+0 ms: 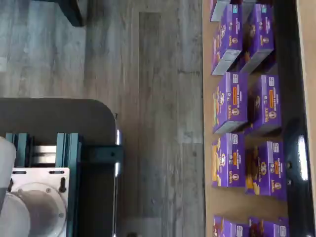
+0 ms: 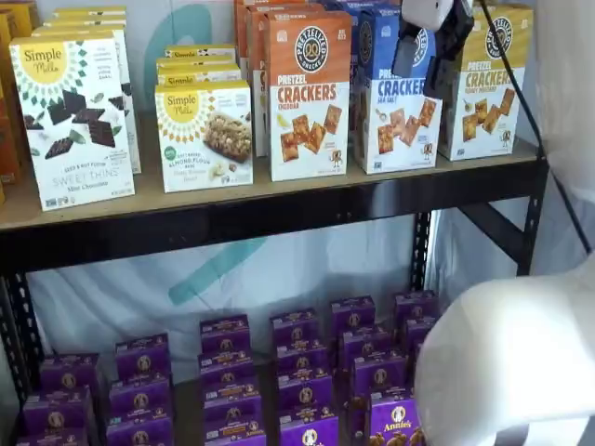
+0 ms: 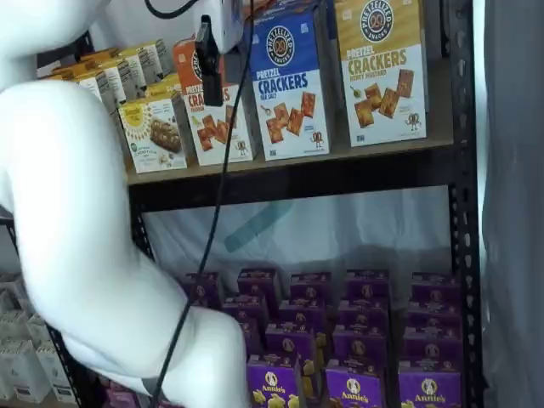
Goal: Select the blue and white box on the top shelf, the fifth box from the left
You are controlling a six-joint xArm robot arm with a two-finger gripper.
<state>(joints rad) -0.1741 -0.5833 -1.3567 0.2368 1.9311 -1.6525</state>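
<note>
The blue and white box (image 2: 390,130) (image 3: 289,102) stands upright on the top shelf (image 2: 279,218) (image 3: 297,178), between an orange-topped box and a yellow-topped box. My gripper (image 2: 429,51) hangs from the upper edge in front of the box's blue upper part. It is open, with the blue carton showing through the gap between its two black fingers (image 2: 406,51). In a shelf view the gripper (image 3: 206,72) shows side-on as one black finger, over the orange box. The wrist view shows no fingers and only the front edge of the top shelf.
Orange Cheddar box (image 2: 310,93) stands left of the target, yellow-topped box (image 2: 483,84) right. Simple Mills boxes (image 2: 74,121) fill the shelf's left. Small purple boxes (image 2: 307,372) (image 1: 247,108) cover the lower level. My white arm (image 3: 76,238) and its cable (image 3: 223,170) hang in front.
</note>
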